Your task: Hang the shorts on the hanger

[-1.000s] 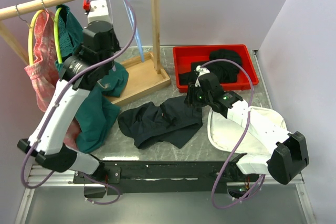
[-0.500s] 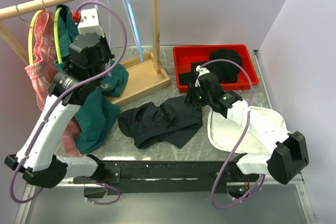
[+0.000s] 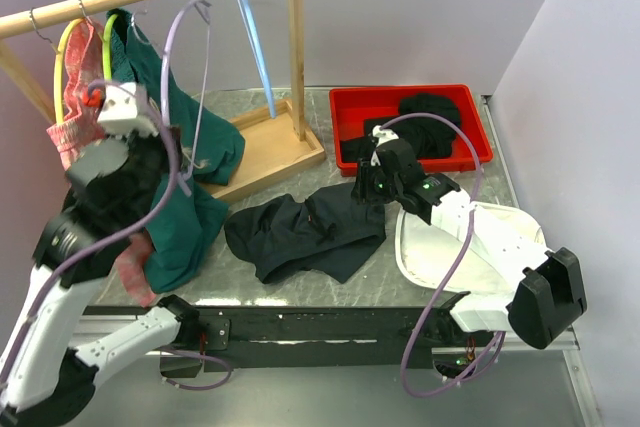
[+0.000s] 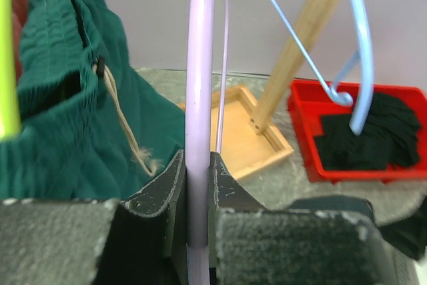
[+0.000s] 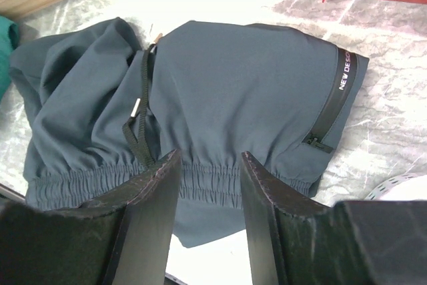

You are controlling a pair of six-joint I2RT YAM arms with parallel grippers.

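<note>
The black shorts [image 3: 305, 232] lie crumpled on the table in front of the arms. In the right wrist view the shorts [image 5: 233, 91] show their waistband and drawstring toward me. My right gripper [image 3: 366, 187] stands open at their right edge. Seen from its wrist, the right gripper [image 5: 208, 165] has its jaws part open above the shorts with nothing between them. The lavender hanger [image 3: 206, 57] is off the rail, held up at the left. My left gripper [image 3: 178, 152] is shut on its bar. In the left wrist view the hanger [image 4: 200, 65] runs straight up from the left gripper [image 4: 198, 165].
A wooden rack [image 3: 295, 47] at the back left carries a light blue hanger [image 3: 255, 47], green shorts [image 3: 190, 162] and pink shorts [image 3: 75, 142] on yellow and lime hangers. A red bin [image 3: 410, 90] with black clothes stands behind. A white cloth [image 3: 500, 237] lies at the right.
My left arm has drawn back and down to the near left, carrying the lavender hanger away from the rail. The right arm and the shorts have not moved.
</note>
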